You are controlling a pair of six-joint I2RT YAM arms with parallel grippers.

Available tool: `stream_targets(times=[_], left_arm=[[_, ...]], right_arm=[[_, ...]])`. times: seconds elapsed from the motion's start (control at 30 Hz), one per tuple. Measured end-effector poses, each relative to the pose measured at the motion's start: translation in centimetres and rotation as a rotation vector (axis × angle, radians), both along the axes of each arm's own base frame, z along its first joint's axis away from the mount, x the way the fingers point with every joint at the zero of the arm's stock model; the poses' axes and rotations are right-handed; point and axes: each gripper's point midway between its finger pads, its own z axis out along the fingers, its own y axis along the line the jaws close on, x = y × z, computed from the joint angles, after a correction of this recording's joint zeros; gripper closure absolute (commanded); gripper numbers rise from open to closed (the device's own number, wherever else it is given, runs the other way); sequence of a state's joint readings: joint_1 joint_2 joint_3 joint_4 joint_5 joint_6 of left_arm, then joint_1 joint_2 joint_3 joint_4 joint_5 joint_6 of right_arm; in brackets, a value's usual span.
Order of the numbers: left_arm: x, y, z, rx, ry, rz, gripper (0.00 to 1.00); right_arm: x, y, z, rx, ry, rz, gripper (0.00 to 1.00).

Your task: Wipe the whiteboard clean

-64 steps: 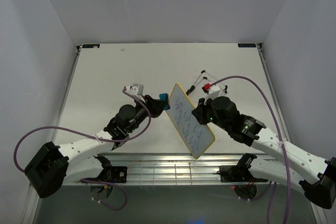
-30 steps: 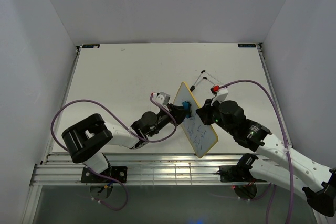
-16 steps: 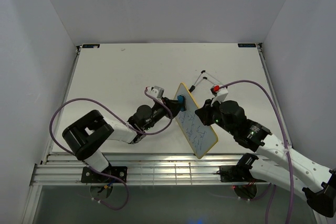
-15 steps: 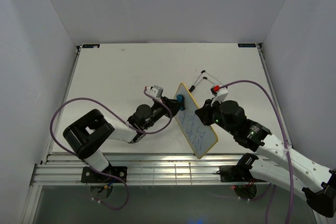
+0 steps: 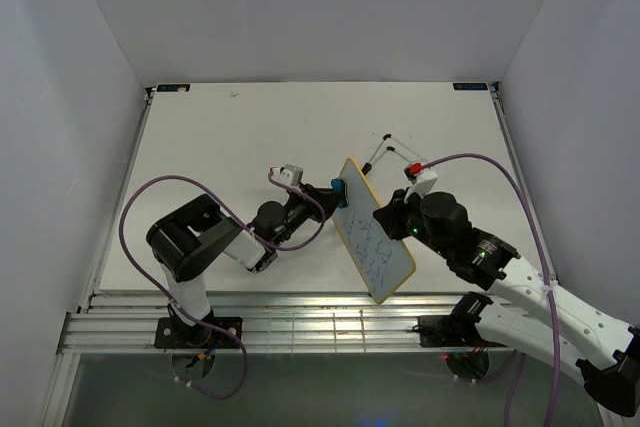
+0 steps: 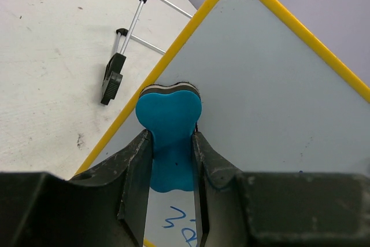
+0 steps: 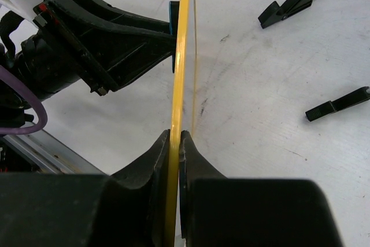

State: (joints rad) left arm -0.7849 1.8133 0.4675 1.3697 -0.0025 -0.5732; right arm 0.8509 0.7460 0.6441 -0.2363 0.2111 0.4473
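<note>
Slippage is the main hazard here. The right end effector is clenched on only the thin rim of the whiteboard, so a sideways push from the eraser could pivot the board in that narrow pinch or work it loose. The left end effector is clamped around the blue eraser's waist and presses its pad against the board's far upper corner, right beside the yellow frame. A stroke carried further that way would likely run off the edge and lose contact. A hard push could also twist the eraser between the fingers, leaving only one edge rubbing. Blue writing shows on the nearer part of the face, so I judge most of the wiping is not yet done.

The board is held on edge near the middle of the surface, a little towards the right arm. Its written face points at the left arm and its back at the right arm. Its long axis runs diagonally, from the far corner at the eraser to the near corner by the arm bases. A wire stand lies just behind it; whether it is attached I cannot tell.
</note>
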Motion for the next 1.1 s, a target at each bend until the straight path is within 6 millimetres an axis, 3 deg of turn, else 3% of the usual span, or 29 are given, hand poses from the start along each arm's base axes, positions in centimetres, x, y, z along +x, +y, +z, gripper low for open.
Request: stream_targets(times=[0.27, 0.5, 0.7, 1.1], left_arm=[[-1.7, -0.7, 0.0, -0.004, 0.000, -0.002, 1.00], [-6.4, -4.1, 1.3, 0.002, -0.048, -0.059, 1.00], [-9.1, -6.1, 2.3, 0.000, -0.081, -0.090, 1.00], [-11.4, -7.2, 3.2, 0.021, -0.109, -0.166, 1.00]], right_arm=[[0.1, -0.1, -0.2, 0.003, 0.011, -0.016, 0.92], [1.2, -0.2, 0.0, -0.020, 0.005, -0.065, 0.92], [1.6, -0.5, 0.2, -0.038, -0.004, -0.087, 0.92], [1.6, -0.5, 0.2, -0.039, -0.005, -0.081, 0.92]])
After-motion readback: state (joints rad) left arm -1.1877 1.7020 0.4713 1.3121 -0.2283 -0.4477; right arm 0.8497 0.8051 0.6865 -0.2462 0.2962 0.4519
